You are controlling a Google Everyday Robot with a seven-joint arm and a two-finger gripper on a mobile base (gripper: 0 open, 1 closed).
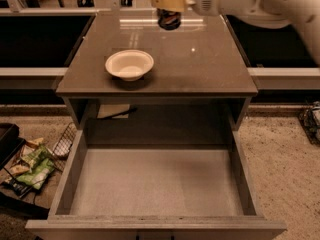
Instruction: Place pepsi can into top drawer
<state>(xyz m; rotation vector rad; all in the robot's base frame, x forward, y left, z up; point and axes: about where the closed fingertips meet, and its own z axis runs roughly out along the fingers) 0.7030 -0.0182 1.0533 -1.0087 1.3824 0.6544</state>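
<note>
Aloft over glossy cabinet, tool grips can.

The cabinet top is glossy brown, the drawer matt grey, the bowl matt cream. The gripper, smooth pale plastic, holds the can up over the rear.

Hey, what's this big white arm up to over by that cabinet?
A one-armed robot is meant to put a pepsi can into the top drawer. Its tool is right at the can, at the back of the brown cabinet top; the can is lifted off the surface. The drawer is pulled open below, and the can is not in it yet. A cream bowl sits on the cabinet top, nearer the front left.
</note>
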